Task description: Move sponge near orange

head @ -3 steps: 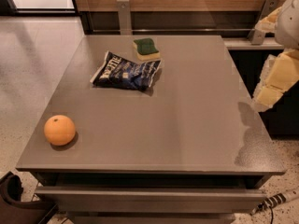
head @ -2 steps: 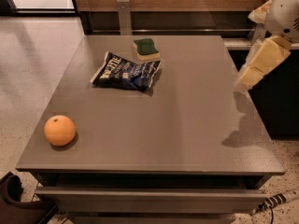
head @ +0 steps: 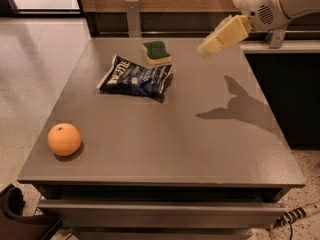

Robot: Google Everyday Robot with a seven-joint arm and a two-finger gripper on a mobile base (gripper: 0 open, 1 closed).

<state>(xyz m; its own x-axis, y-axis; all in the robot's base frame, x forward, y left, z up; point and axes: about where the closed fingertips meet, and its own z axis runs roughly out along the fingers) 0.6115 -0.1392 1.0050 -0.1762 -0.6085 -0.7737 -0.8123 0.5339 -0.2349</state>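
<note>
Three items rest on the grey table [head: 200,144]: a green-topped yellow sponge [head: 156,52] just beside a dark blue snack bag [head: 136,76] and a round orange fruit [head: 64,139] front-left, while the cream gripper [head: 206,48] hovers far-right, fully open.

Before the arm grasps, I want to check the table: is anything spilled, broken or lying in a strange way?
Nothing is spilled or broken. Only the snack bag lies crumpled and askew, just in front of the sponge. The orange sits near the front left corner. The gripper hovers right of the sponge.
</note>
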